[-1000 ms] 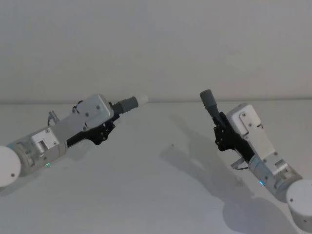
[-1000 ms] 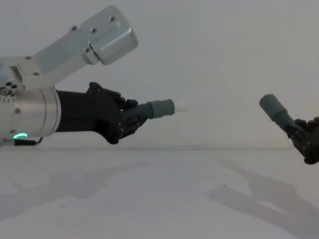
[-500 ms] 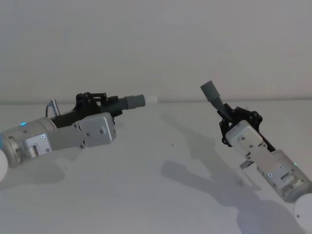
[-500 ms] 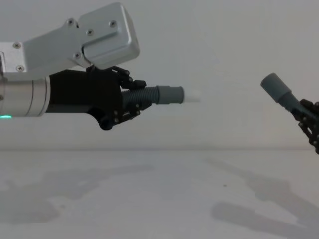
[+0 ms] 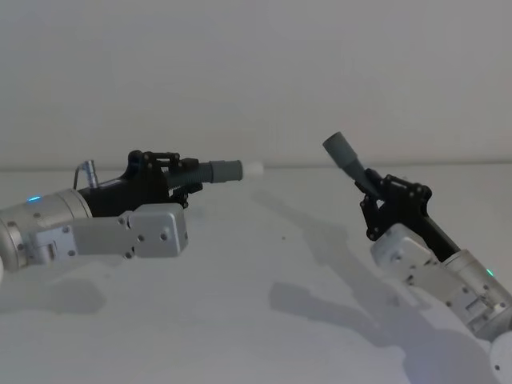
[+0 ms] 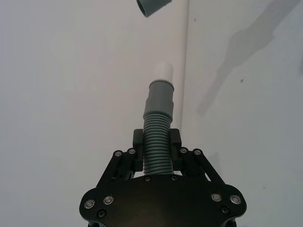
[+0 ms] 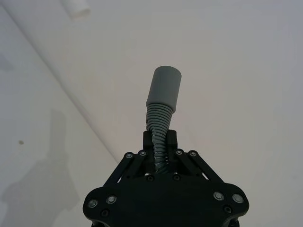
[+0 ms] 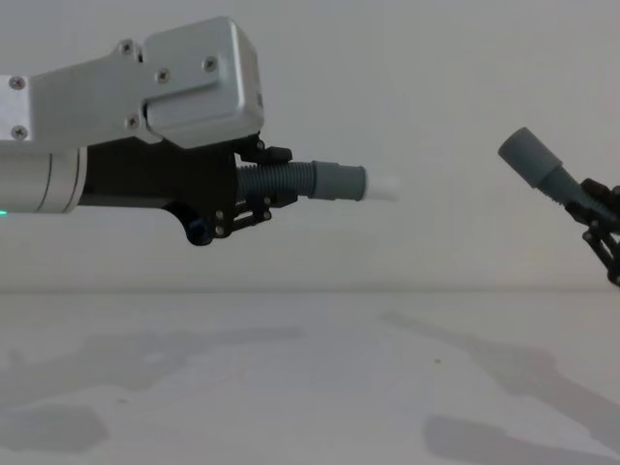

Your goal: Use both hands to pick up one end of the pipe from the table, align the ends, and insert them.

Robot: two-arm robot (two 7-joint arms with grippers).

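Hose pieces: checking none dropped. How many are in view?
2. White-tipped piece in the left gripper, plain-cuffed piece in the right gripper; both above the table, ends apart.

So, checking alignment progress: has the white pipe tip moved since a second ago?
Yes. In the chest view the white tip rose farther above the table edge and shifted right.

In the chest view the right gripper [image 8: 599, 223] is cut off by the edge. The rear ends of the left hose [image 6: 157, 137] and right hose [image 7: 160, 127] are hidden between fingers [image 6: 138, 142]. In the wrist views the plain cuff [image 6: 152, 5] and white tip [image 7: 77, 8] are cropped.
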